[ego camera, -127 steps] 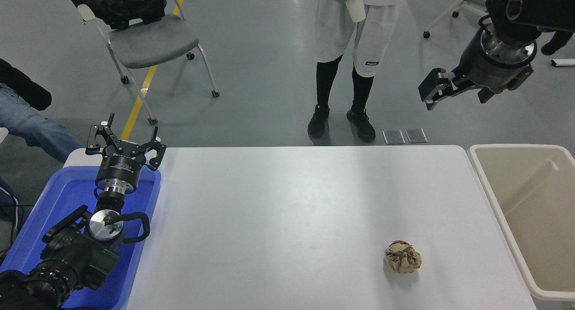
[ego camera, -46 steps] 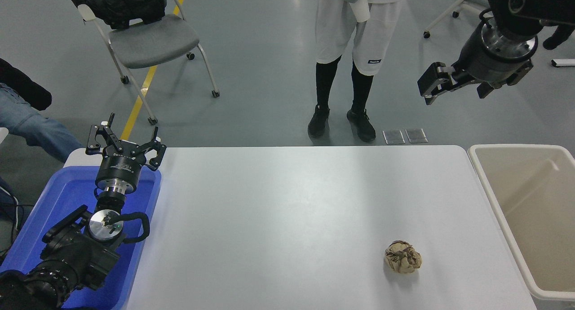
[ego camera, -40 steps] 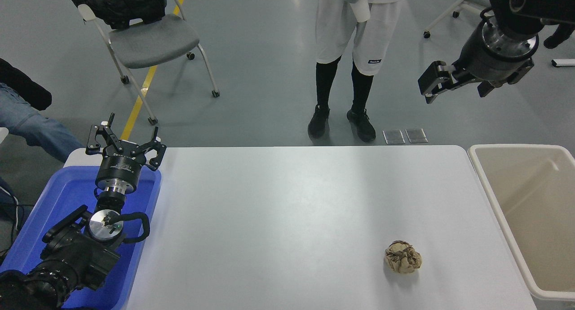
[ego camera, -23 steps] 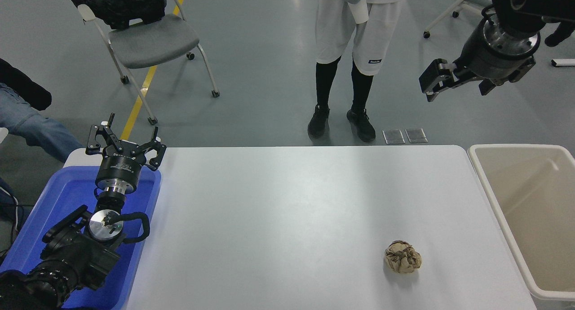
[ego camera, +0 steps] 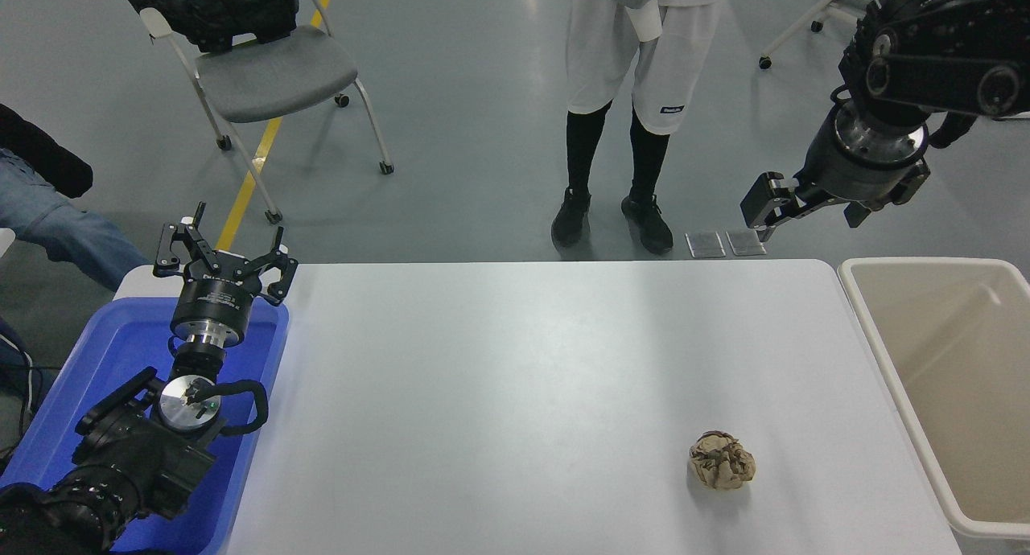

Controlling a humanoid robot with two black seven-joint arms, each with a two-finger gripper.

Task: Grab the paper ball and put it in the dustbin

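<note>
The tan-brown crumpled paper ball lies on the white table, near its front right. The beige dustbin stands just off the table's right edge, and nothing shows inside it. My right gripper hangs open and empty in the air beyond the table's far right corner, well above and behind the ball. My left gripper is parked open and empty over the blue tray at the lower left.
A blue tray sits at the table's left end under the left arm. A person in white stands beyond the far edge. A grey chair stands at the back left. Another person's leg shows at the left edge.
My right arm has dropped lower and a little left, nearer the table's far right corner, still open. The ball, the bin and the left arm have not moved.
</note>
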